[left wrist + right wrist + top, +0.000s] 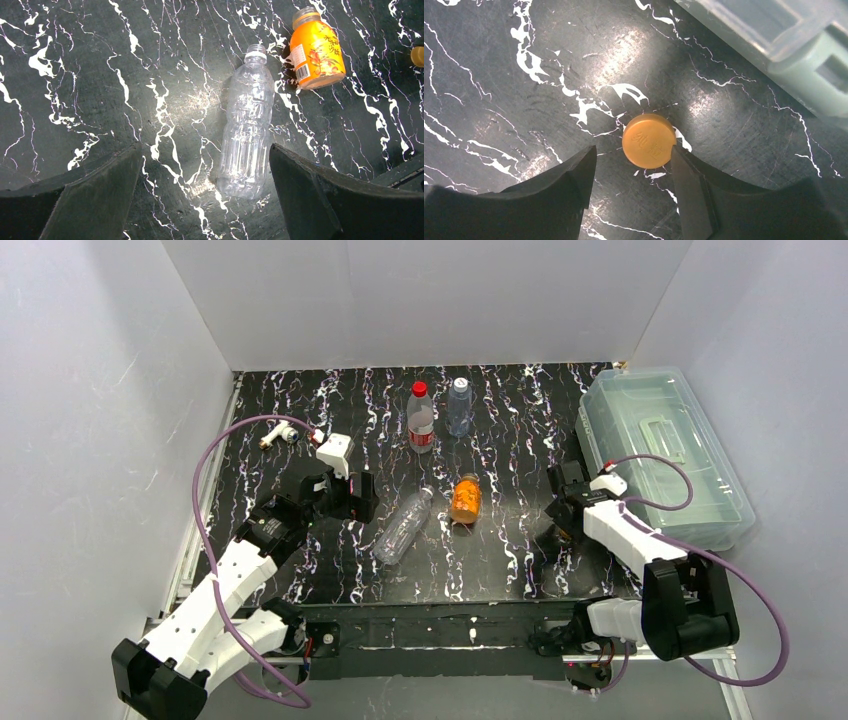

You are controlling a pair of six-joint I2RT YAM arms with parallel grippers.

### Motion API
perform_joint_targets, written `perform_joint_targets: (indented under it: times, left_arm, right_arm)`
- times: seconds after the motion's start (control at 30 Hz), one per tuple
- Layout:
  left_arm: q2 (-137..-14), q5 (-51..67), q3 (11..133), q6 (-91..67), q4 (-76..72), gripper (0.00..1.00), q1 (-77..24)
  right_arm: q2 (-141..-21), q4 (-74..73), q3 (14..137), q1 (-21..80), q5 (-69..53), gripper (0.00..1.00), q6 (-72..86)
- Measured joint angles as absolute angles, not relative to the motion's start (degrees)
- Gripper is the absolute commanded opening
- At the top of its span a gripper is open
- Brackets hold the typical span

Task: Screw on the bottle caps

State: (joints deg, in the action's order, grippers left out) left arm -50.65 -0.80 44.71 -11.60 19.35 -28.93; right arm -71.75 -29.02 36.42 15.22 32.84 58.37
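Observation:
A clear empty bottle [247, 125] lies on the black marble table, its open neck without a cap. It also shows in the top view [403, 525]. An orange juice bottle [316, 50] lies beside it [465, 499]. My left gripper [205, 152] is open and empty, hovering just short of the clear bottle's base [367, 500]. An orange-yellow cap [648, 140] lies flat on the table. My right gripper [633, 157] is open, low over the table, and the cap sits just past its tips, against the right fingertip [679, 160]. In the top view this gripper [553, 532] hides the cap.
A red-capped bottle [421, 418] and a clear bottle with a pale cap [459, 405] stand upright at the back. A white-and-brass T-shaped fitting [278, 435] lies at the back left. A translucent lidded box [660, 455] fills the right side, close to the right arm.

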Motion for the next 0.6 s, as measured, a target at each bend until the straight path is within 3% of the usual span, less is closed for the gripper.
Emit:
perform_joint_targets:
  times: [0.33, 0.6]
  left_arm:
    - [-50.9, -0.5, 44.7, -11.6, 19.3, 0.98, -28.9]
    - [-51.8, 0.8, 44.7, -12.1, 19.3, 0.98, -28.9]
  right_arm:
    - [-72.2, -25.8, 33.3, 14.8, 33.3, 0.56, 58.2]
    - [-72.4, -24.8, 32.9, 14.6, 32.8, 0.36, 56.5]
